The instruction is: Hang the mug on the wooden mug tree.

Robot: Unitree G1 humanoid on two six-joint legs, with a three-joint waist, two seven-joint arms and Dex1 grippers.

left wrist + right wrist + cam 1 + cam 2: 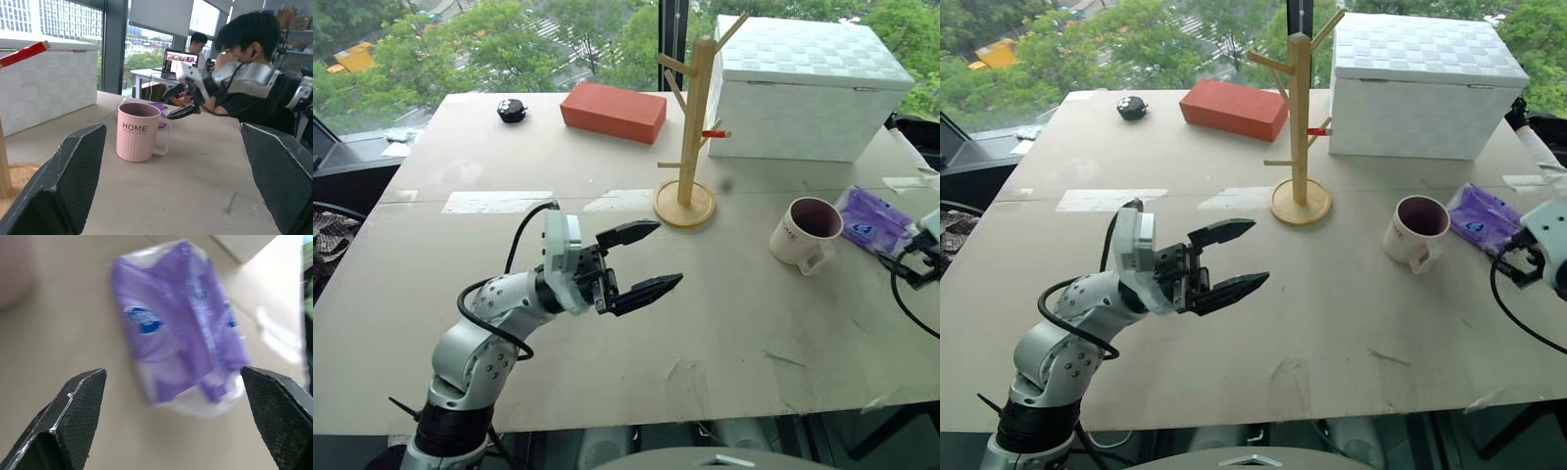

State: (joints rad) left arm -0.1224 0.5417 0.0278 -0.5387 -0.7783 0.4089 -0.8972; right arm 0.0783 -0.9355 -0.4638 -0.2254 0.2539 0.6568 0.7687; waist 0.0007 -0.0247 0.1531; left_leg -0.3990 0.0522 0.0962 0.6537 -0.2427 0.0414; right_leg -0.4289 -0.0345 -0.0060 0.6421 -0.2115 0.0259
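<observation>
Ahead of me on the pale table (pixel 607 323) lies a red brick block (pixel 613 111), flat, near the far edge. To its left sits a small black object (pixel 512 111) I can't make out, perhaps a clip or a timer. On the far right stands a big white box (pixel 803 88) with a woven-pattern lid. A purple-and-white tissue packet (pixel 181 328) lies flat toward the right edge, in front of that box. Strips of pale tape (pixel 496 202) run across the tabletop. Beyond the table sit two people, the nearer (pixel 254 73) wearing earphones, the farther (pixel 197 44) behind an open laptop (pixel 178 61). Outside the window are green trees (pixel 489 44).
</observation>
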